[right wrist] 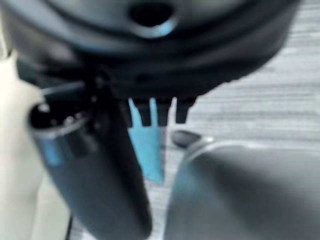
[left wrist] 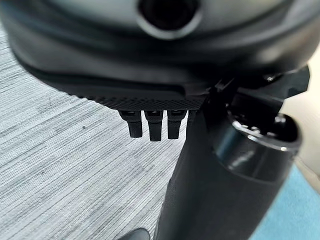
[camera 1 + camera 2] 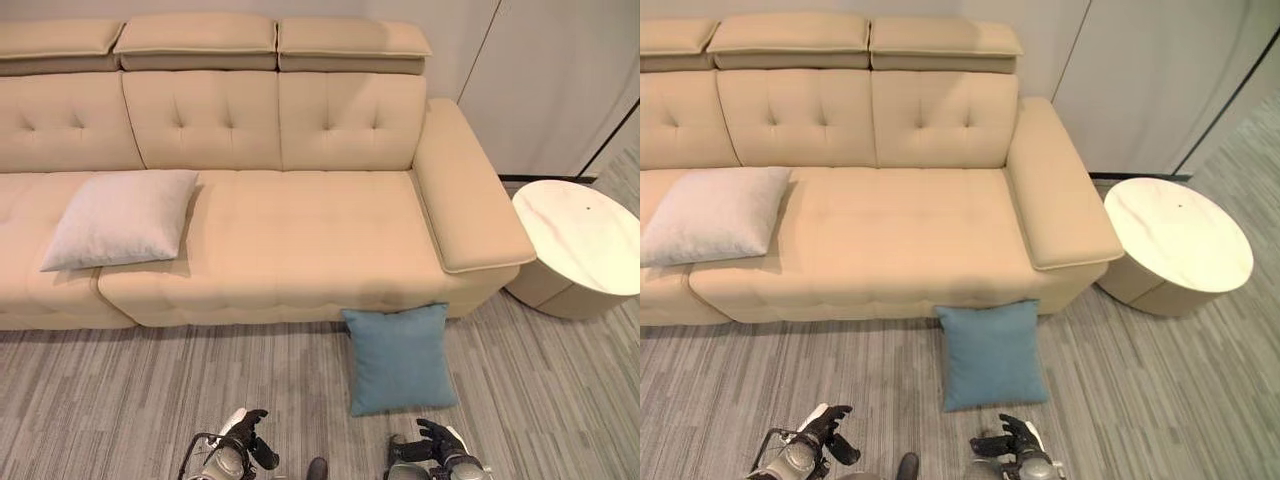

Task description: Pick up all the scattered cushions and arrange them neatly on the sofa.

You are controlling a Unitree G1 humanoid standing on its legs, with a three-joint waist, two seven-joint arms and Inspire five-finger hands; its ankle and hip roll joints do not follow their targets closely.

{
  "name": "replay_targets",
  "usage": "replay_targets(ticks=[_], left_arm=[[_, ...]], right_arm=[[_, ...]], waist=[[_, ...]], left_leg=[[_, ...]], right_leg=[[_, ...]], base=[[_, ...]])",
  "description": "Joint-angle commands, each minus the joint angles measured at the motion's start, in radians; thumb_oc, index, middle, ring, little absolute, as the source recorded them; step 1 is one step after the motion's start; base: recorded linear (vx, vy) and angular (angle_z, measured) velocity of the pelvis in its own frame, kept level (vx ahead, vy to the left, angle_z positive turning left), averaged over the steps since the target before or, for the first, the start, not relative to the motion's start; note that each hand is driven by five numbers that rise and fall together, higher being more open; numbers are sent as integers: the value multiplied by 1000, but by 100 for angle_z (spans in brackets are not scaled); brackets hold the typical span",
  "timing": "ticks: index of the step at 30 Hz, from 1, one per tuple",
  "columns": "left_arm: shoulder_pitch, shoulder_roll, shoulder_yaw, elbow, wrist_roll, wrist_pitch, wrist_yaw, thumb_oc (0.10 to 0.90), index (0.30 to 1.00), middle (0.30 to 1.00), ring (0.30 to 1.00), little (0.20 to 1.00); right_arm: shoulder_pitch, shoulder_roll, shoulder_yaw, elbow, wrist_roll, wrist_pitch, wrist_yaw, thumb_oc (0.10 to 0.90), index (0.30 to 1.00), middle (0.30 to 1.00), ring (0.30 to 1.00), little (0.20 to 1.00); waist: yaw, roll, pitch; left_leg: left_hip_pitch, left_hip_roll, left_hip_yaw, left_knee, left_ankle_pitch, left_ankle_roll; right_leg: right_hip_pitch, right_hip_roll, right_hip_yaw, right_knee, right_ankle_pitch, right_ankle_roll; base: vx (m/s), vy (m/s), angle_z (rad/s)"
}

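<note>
A beige sofa (image 3: 300,240) runs across the far half of the scene, its back against the wall, with three headrests along the top and one broad armrest at its right end. Two cushions are in view. One pale grey cushion (image 3: 122,218) lies flat on the left part of the seat, its near corner just over the seam between two seat sections. One blue cushion (image 3: 398,358) stands on the floor (image 3: 150,400), leaning against the sofa's front below the armrest end. The whole middle and right of the seat, from the grey cushion to the armrest, is bare.

One round white table (image 3: 580,245) stands on the floor just right of the armrest, close to it. The grey striped floor is open to the left of the blue cushion and along the sofa front.

Two dark hands show at the near edge. The left hand (image 3: 250,432) hangs over bare floor, left of the blue cushion and apart from it; its fingers (image 2: 152,127) hang loosely bent and hold nothing. The right hand (image 3: 438,442) is just near of the blue cushion's lower right corner, not touching it, with fingers (image 1: 150,112) spread and relaxed, holding nothing.
</note>
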Motion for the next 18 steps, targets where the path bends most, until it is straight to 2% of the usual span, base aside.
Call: replay_targets(ticks=[1, 3, 4, 5, 6, 7, 8, 9, 10, 11, 12, 13, 14, 15, 16, 17, 18], left_arm=[[-41, 5, -9, -40, 30, -58, 48, 800, 900, 900, 900, 900], [-37, 4, -6, -41, 14, -57, 62, 800, 900, 900, 900, 900], [-38, 2, -10, -48, 7, -62, 61, 800, 900, 900, 900, 900], [-37, 1, -27, -59, 14, -64, 61, 800, 900, 900, 900, 900], [-37, 1, -33, -75, 1, -72, 61, 800, 900, 900, 900, 900], [-40, 2, -33, -93, -20, -74, 59, 800, 900, 900, 900, 900], [-40, 2, -33, -94, -20, -74, 59, 800, 900, 900, 900, 900], [-51, 6, -46, -169, -71, -79, 72, 800, 900, 900, 900, 900], [-63, 14, -53, -216, -86, -81, 77, 800, 900, 900, 900, 900], [-76, 26, -62, -260, -97, -86, 79, 800, 900, 900, 900, 900], [-96, 35, -67, -292, -110, -91, 83, 800, 900, 900, 900, 900], [-120, 44, -71, -325, -135, -96, 85, 800, 900, 900, 900, 900], [-140, 50, -77, -356, -157, -101, 88, 800, 900, 900, 900, 900], [-157, 45, -89, -366, -179, -112, 84, 800, 900, 900, 900, 900], [-179, 52, -93, -371, -179, -113, 105, 800, 900, 900, 900, 900], [-179, 52, -93, -371, -179, -113, 105, 800, 900, 900, 900, 900], [-244, 72, -107, -431, -225, -120, 132, 800, 900, 900, 900, 900]], right_arm=[[49, -75, -67, 31, 47, -9, -64, 800, 900, 900, 900, 900], [61, -80, -94, 54, 51, -4, -81, 800, 900, 900, 900, 900], [55, -88, -106, 67, 54, -1, -86, 800, 900, 900, 900, 900], [50, -90, -108, 81, 54, 0, -91, 800, 900, 900, 900, 900], [41, -109, -112, 94, 66, -11, -102, 800, 900, 900, 900, 900], [36, -122, -117, 92, 74, -18, -108, 800, 900, 900, 900, 900], [36, -123, -117, 93, 74, -19, -108, 800, 900, 900, 900, 900], [4, -169, -125, 66, 108, -44, -140, 800, 900, 900, 900, 900], [-12, -189, -139, 54, 136, -55, -155, 800, 900, 900, 900, 900], [-32, -211, -152, 50, 155, -59, -169, 800, 900, 900, 900, 900], [-53, -236, -169, 41, 177, -66, -180, 800, 900, 900, 900, 900], [-87, -267, -176, 39, 195, -72, -189, 800, 900, 900, 900, 900], [-116, -291, -178, 36, 208, -75, -202, 800, 900, 900, 900, 900], [-150, -319, -173, 53, 223, -70, -214, 800, 900, 900, 900, 900], [-195, -324, -178, 51, 232, -76, -223, 800, 900, 900, 900, 900], [-195, -324, -178, 51, 232, -76, -223, 800, 900, 900, 900, 900], [-277, -368, -213, 32, 326, -113, -248, 800, 900, 900, 900, 900]], waist=[[-22, 5, 31], [-8, -8, 19], [-5, -7, 14], [-2, -4, 9], [-1, 8, 4], [1, 11, 12], [-1, 12, 11], [-8, 8, 65], [-16, 6, 91], [-21, 7, 110], [-19, 10, 136], [-13, 25, 164], [-4, 51, 179], [-1, 78, 189], [6, 87, 197], [8, 86, 196], [13, 97, 250]], left_leg=[[-7, 107, 30, 114, -176, -129], [4, 136, 23, 106, -185, -156], [18, 165, 19, 97, -186, -171], [21, 197, 20, 92, -186, -184], [10, 264, 24, 102, -167, -210], [-21, 286, 32, 137, -134, -226], [-24, 287, 29, 140, -136, -227], [-164, 331, 74, 276, -4, -235], [-234, 351, 141, 306, 15, -218], [-282, 350, 194, 306, 7, -210], [-337, 323, 220, 297, -16, -203], [-401, 278, 234, 283, -12, -196], [-440, 234, 240, 236, 22, -190], [-445, 221, 258, 167, 35, -177], [-452, 232, 253, 125, 55, -181], [-453, 231, 254, 124, 56, -181], [-549, 181, 202, 172, 62, -178]], right_leg=[[-21, -47, 109, 136, 131, 72], [34, -42, 66, 138, 83, 87], [31, -39, 50, 162, 66, 99], [32, -21, 29, 178, 3, 94], [24, 25, 3, 224, -96, 70], [27, 43, -15, 243, -125, 53], [25, 44, -18, 245, -127, 52], [28, 54, -55, 269, -163, 24], [21, 49, -88, 278, -186, 8], [6, 47, -108, 286, -196, -2], [-14, 46, -119, 295, -195, -3], [-43, 54, -120, 312, -199, -5], [-73, 73, -122, 322, -194, -10], [-116, 90, -122, 348, -205, -10], [-168, 99, -99, 392, -221, -10], [-171, 99, -97, 393, -221, -10], [-251, 98, -75, 445, -239, -8]], base=[[297, -577, 81], [198, -473, 86], [215, -491, 39], [257, -573, 5], [218, -543, 10], [148, -402, 21], [-80, -357, 32], [-198, -356, 48], [-263, -423, 70], [-223, -289, 73], [-223, -201, 71], [-204, -127, 70], [-139, -18, 61], [-98, 29, 50], [-53, 26, 10], [-154, 40, -50], [-170, 20, -85]])
